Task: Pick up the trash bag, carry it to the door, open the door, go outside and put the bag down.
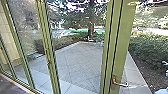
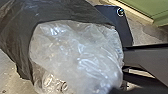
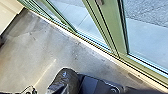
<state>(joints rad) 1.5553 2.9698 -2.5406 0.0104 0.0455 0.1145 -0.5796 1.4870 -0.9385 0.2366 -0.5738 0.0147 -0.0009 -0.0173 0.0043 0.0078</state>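
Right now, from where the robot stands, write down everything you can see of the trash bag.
The trash bag looks like thin plastic in two parts: a dark, slightly shiny, creased layer wrapped partly around a bulging mass of clear, crumpled, glossy plastic. Small rounded shapes show through or on the clear part near one edge. Grey floor shows beyond it. It appears full. What exactly is inside, and what grips it, I cannot tell.

Trash bag (image 2: 77, 53) crinkly, v. glossy plastic; door handle (image 1: 120, 84) shiny metal w/ smooth frame (image 1: 124, 37).

Scuffed grey floor (image 3: 47, 50), probably concrete
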